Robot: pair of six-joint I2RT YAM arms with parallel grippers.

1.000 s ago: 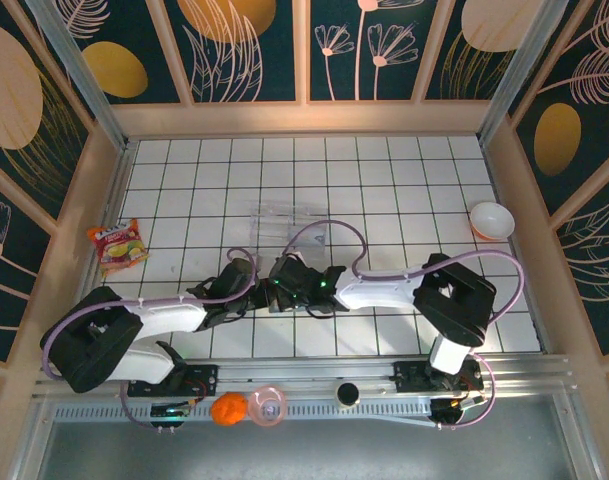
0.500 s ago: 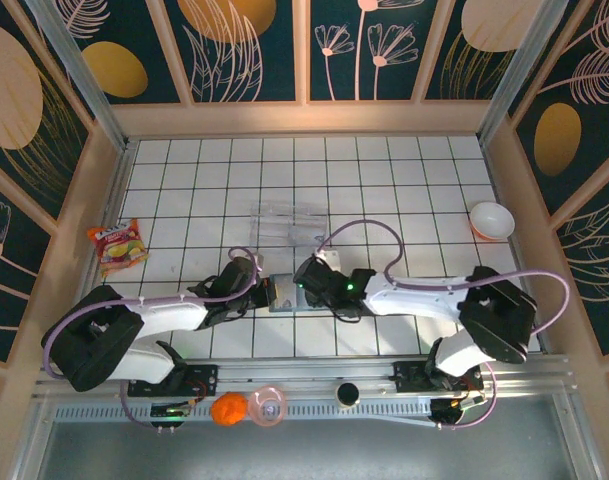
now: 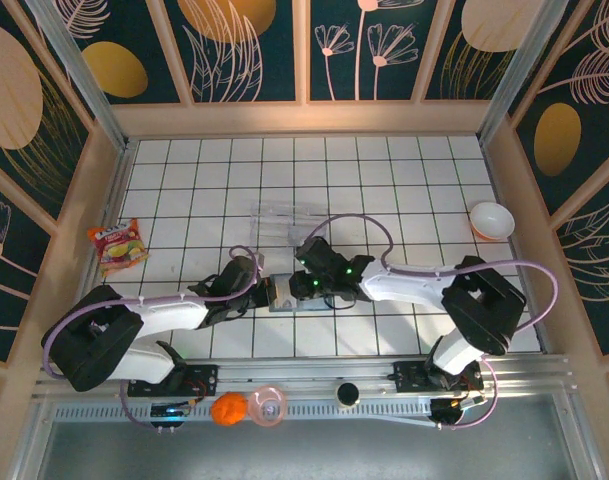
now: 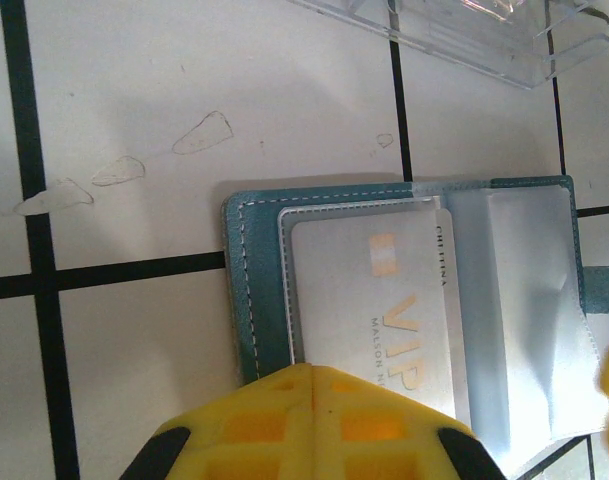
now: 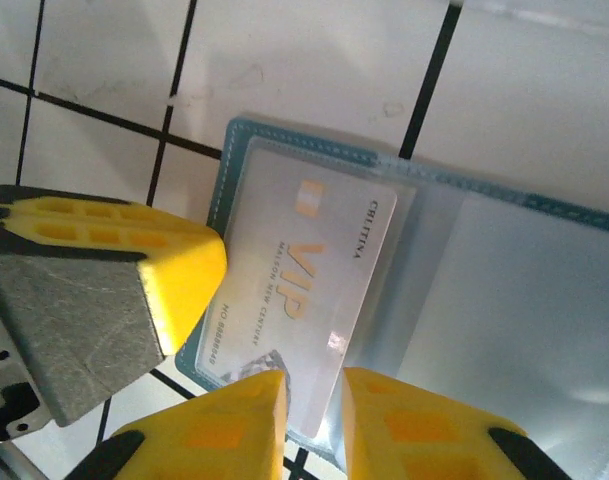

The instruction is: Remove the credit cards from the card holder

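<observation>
Near the front middle of the white tiled desk (image 3: 414, 190), where the two arms meet, the teal card holder (image 3: 281, 296) lies open and flat. Its inside faces up, and a pale credit card (image 4: 379, 300) lettered VIP sits under a clear sleeve in one half. The other half's pocket looks empty, though glare hides much of it. A clear plastic tray (image 4: 464, 35) lies just beyond the holder, apart from it.

The left jaws look closed: their two yellow fingers (image 4: 304, 425) meet at a seam with nothing between them. The tip comes down at the holder's teal border by one long side of the card, apparently pinning the holder. The right jaws are parted only a slit, and in their own camera the fingers (image 5: 219, 435) frame the card's short end. I cannot tell how high they stand above the card, or whether they touch it.

Several things could spoil the pull, by my reading. The card is thin and lies flush under the plastic, so the right jaws may close on sleeve and card together, or on the teal rim, and drag the whole holder. The left tip may bear on the card as well as the border, which would clamp the card in its pocket. If that tip slid off the smooth edge, the holder could skid or fold shut. The two sets of fingers are close enough that they might also knock each other.
</observation>
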